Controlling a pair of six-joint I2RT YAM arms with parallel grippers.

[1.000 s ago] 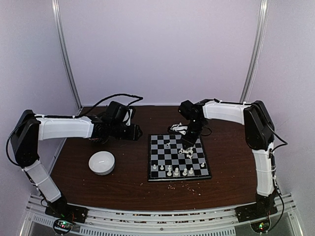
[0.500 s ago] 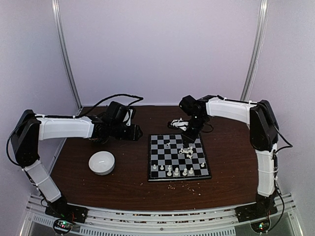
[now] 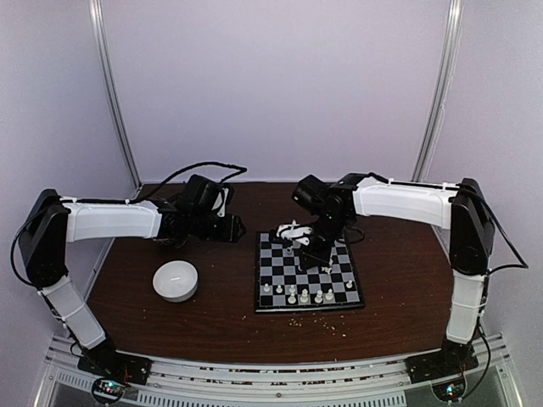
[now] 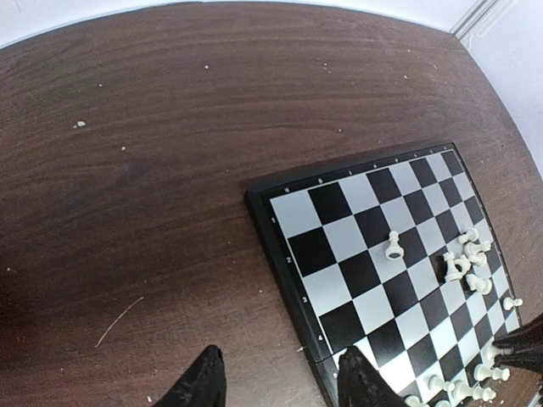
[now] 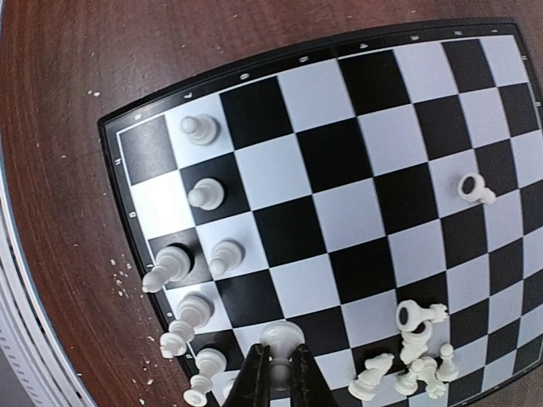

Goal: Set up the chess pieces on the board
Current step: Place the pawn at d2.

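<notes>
The board point(image 3: 273, 271) lies right of centre on the brown table. My right gripper point(image 3: 307, 247) hovers over its far half, shut on a white pawn point(image 5: 281, 337) whose round base shows above the fingertips in the right wrist view. Several chess pieces point(image 3: 305, 295) stand along the board's near edge. A heap of fallen pieces point(image 5: 416, 356) lies on the board point(image 5: 339, 153), and one pawn point(image 5: 475, 188) lies apart from it. My left gripper point(image 4: 284, 390) is open and empty, above the table beside the board's point(image 4: 339, 229) left rim. The lone pawn point(image 4: 394, 246) lies toward the far left of the board.
A round white bowl point(image 3: 176, 281) sits on the table left of the board. Pale crumbs point(image 3: 318, 320) are scattered in front of the board's near edge. Black cables point(image 3: 204, 168) trail behind the left arm.
My right gripper has moved left across the board, away from the heap, holding the pawn. The left arm has not moved.
</notes>
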